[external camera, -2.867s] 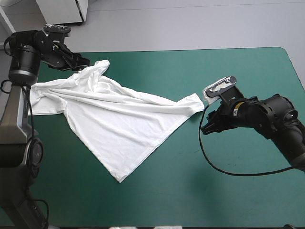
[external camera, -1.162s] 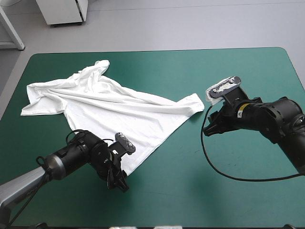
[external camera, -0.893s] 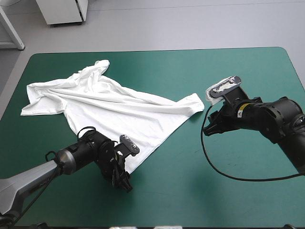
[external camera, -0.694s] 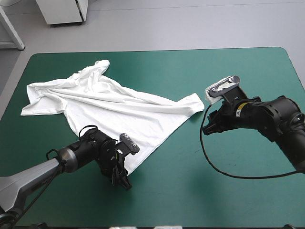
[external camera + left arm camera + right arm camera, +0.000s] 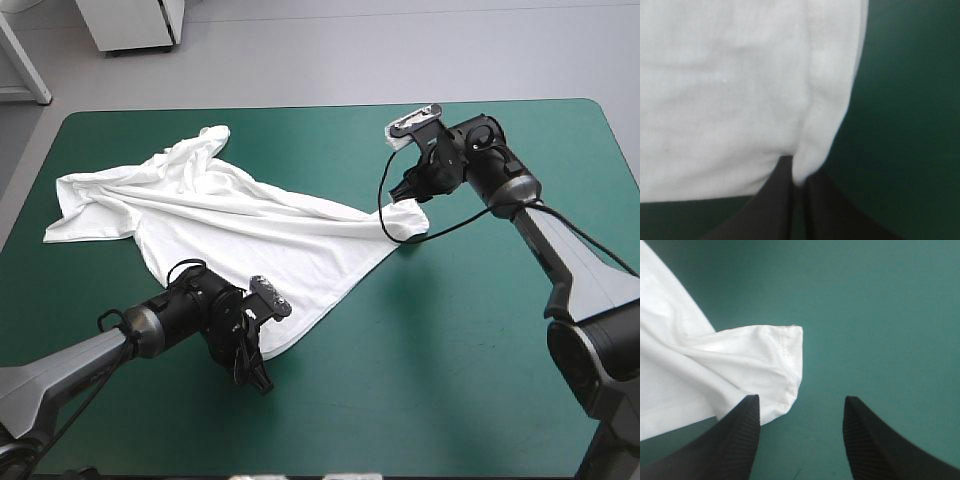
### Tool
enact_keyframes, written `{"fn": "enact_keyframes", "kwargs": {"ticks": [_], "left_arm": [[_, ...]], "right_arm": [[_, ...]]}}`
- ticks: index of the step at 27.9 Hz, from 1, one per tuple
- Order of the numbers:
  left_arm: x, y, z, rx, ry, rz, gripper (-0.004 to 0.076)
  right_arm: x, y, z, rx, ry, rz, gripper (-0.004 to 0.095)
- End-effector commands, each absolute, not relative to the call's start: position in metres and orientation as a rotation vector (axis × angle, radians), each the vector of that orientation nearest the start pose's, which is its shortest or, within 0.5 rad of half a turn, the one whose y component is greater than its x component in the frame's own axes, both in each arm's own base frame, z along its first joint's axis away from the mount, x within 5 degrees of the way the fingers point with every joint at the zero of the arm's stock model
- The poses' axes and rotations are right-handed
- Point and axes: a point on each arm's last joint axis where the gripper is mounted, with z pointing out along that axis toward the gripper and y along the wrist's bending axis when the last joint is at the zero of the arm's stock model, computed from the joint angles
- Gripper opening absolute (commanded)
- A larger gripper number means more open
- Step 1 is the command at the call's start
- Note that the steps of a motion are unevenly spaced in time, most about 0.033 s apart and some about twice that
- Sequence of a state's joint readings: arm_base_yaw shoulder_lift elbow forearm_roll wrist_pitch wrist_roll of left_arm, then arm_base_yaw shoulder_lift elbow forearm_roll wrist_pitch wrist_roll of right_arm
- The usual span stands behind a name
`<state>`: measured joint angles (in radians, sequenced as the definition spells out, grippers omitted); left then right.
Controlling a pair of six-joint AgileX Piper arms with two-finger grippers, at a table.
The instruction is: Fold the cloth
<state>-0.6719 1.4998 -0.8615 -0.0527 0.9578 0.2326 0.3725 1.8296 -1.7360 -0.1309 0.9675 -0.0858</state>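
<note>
White T-shirt (image 5: 250,235) lies spread out and wrinkled on the left half of the teal-green bench (image 5: 480,360). One corner points to the near edge, another to the right. Left claw (image 5: 799,172) is pressed almost together, pinching the hem at the near corner. Right claw (image 5: 801,400) is spread wide at the right-hand corner. That corner lies just ahead of it, below the fingers, not gripped.

A robotics lab, by the look: two dark jointed robot arms (image 5: 560,247), teal-green covered table (image 5: 480,380), bare grey floor (image 5: 400,50).
</note>
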Motion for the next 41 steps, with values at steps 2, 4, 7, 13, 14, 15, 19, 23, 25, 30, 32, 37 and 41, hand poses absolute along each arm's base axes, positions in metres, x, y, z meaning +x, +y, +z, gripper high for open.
{"fn": "enact_keyframes", "kwargs": {"ticks": [2, 4, 7, 13, 14, 15, 19, 23, 25, 30, 32, 37, 41], "left_arm": [[0.187, -0.171, 0.203, 1.203, 2.832, -0.28, -0.0009], [0.188, -0.172, 0.203, 1.202, 2.829, -0.283, -0.0009], [0.188, -0.172, 0.203, 1.214, 2.823, -0.283, -0.0009], [0.187, -0.172, 0.203, 1.222, 2.821, -0.282, -0.0009], [0.187, -0.172, 0.203, 1.226, 2.819, -0.282, -0.0009], [0.188, -0.171, 0.203, 1.228, 2.818, -0.279, -0.0009], [0.188, -0.171, 0.203, 1.229, 2.817, -0.277, -0.0009], [0.188, -0.171, 0.203, 1.228, 2.816, -0.277, -0.0009], [0.188, -0.171, 0.203, 1.228, 2.816, -0.277, -0.0009], [0.187, -0.172, 0.203, 1.216, 2.822, -0.296, -0.0009], [0.187, -0.172, 0.203, 1.216, 2.822, -0.296, -0.0009], [0.187, -0.172, 0.203, 1.213, 2.827, -0.295, -0.0009], [0.186, -0.171, 0.207, 1.237, 2.84, -0.283, -0.0009]], "right_arm": [[0.41, 0.128, 0.337, -0.558, 2.389, -0.022, 0.0482], [0.421, 0.133, 0.326, -0.578, 2.402, 0.004, 0.0482], [0.435, 0.14, 0.311, -0.584, 2.407, 0.039, 0.0482], [0.449, 0.145, 0.29, -0.591, 2.436, 0.045, 0.0482], [0.451, 0.146, 0.286, -0.593, 2.442, 0.044, 0.0482], [0.451, 0.146, 0.284, -0.596, 2.441, 0.043, 0.0482], [0.455, 0.148, 0.271, -0.599, 2.469, 0.05, 0.0482], [0.458, 0.153, 0.256, -0.615, 2.499, 0.111, 0.0482], [0.46, 0.155, 0.25, -0.61, 2.509, 0.135, 0.0481], [0.459, 0.157, 0.242, -0.606, 2.549, 0.165, 0.0323], [0.458, 0.157, 0.241, -0.618, 2.56, 0.169, 0.0178], [0.452, 0.155, 0.239, -0.655, 2.625, 0.159, -0.0013], [0.447, 0.151, 0.25, -0.68, 2.634, 0.11, -0.0013]]}}
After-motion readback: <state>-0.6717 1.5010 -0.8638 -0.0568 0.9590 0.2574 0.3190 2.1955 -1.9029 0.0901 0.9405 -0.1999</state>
